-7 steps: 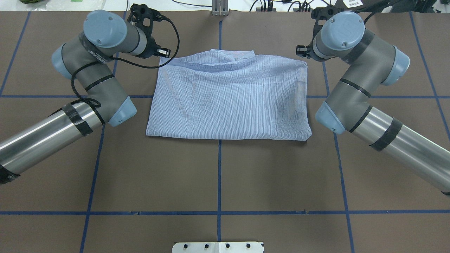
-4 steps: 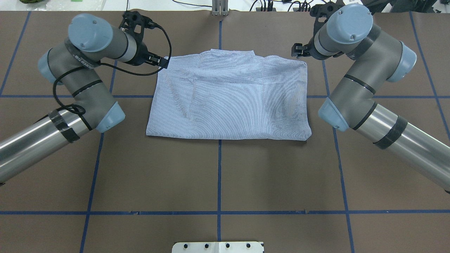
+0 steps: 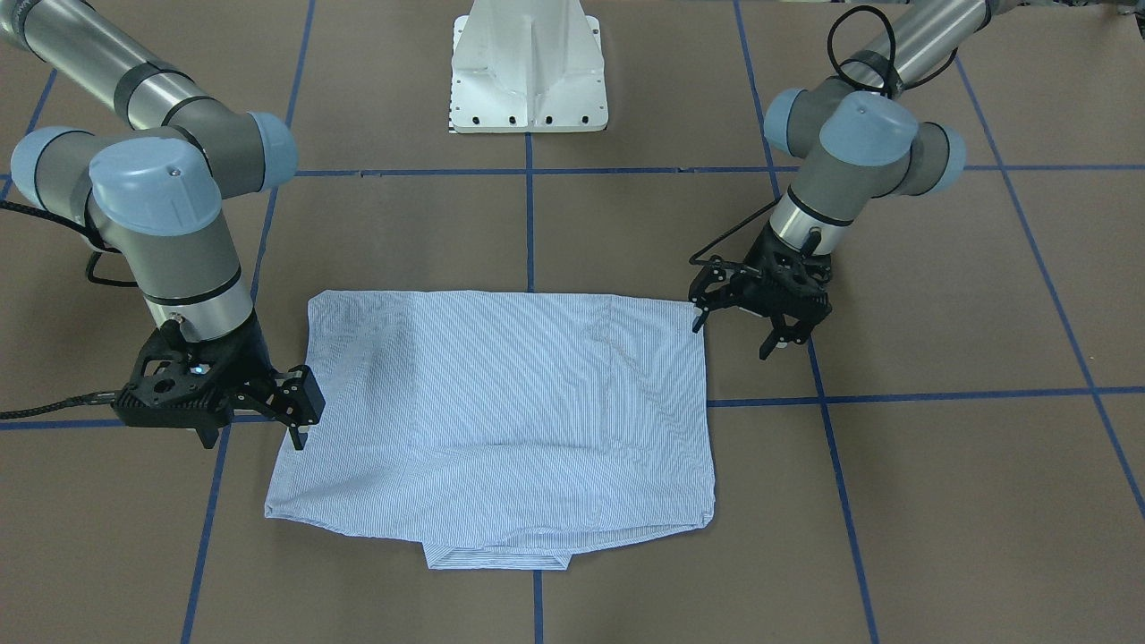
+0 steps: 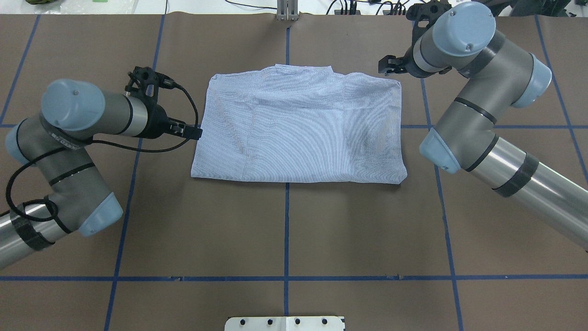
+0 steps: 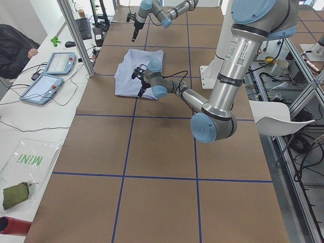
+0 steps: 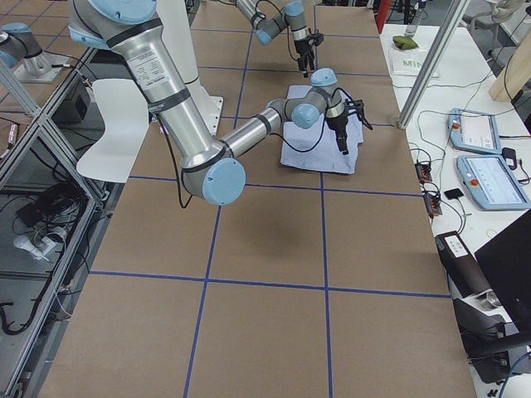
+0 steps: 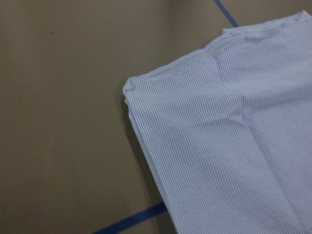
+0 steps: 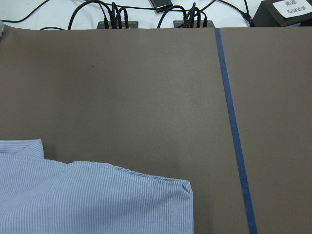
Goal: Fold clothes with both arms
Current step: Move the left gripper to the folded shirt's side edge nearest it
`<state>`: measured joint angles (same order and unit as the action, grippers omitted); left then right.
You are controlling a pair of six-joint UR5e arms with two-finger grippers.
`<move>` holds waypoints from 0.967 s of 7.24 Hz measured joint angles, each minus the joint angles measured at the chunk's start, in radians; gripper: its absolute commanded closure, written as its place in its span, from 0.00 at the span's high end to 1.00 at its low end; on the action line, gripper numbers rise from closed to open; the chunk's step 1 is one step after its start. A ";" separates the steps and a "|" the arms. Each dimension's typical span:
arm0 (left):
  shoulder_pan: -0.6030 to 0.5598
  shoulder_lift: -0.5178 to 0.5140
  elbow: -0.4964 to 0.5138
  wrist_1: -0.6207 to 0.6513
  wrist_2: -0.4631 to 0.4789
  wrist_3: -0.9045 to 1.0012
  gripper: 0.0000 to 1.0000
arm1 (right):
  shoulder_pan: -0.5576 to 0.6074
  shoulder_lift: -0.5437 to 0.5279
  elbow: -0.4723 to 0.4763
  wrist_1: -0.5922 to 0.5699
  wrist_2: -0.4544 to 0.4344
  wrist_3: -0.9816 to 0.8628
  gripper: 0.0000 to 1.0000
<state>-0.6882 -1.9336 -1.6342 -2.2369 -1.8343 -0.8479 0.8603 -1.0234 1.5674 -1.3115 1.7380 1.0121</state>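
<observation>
The light blue striped shirt [image 4: 298,124] lies folded flat in a rectangle in the table's middle, its collar at the far edge; it also shows in the front view [image 3: 501,411]. My left gripper [image 4: 190,132] is open and empty just off the shirt's left edge, low over the table [image 3: 735,333]. My right gripper [image 4: 385,66] is open and empty beside the shirt's far right corner [image 3: 253,436]. The left wrist view shows a shirt corner [image 7: 195,146], the right wrist view the far right corner [image 8: 122,200]. No fingers show in either wrist view.
The white pedestal base [image 3: 528,72] stands at the robot's side of the table. Blue tape lines [image 4: 286,230] cross the brown table. Cables and plugs [image 8: 114,22] run along the far edge. Tablets [image 5: 53,63] and a person [image 5: 12,43] are beyond it.
The left gripper has moved from the shirt's far left corner back along its left edge toward the robot. The right gripper rose slightly. The shirt's raised far edge now lies flat.
</observation>
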 measured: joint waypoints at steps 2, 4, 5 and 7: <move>0.080 0.016 -0.003 -0.002 0.056 -0.068 0.70 | -0.002 -0.008 0.015 0.000 -0.003 0.005 1.00; 0.112 0.017 0.001 -0.001 0.074 -0.092 0.67 | -0.003 -0.011 0.018 0.000 -0.003 0.005 1.00; 0.125 0.018 0.001 -0.001 0.075 -0.095 0.64 | -0.004 -0.012 0.018 0.000 -0.003 0.004 1.00; 0.143 0.018 0.001 0.000 0.077 -0.097 0.13 | -0.007 -0.012 0.019 0.000 -0.003 0.005 1.00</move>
<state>-0.5456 -1.9155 -1.6331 -2.2371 -1.7571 -0.9446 0.8533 -1.0354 1.5861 -1.3116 1.7349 1.0169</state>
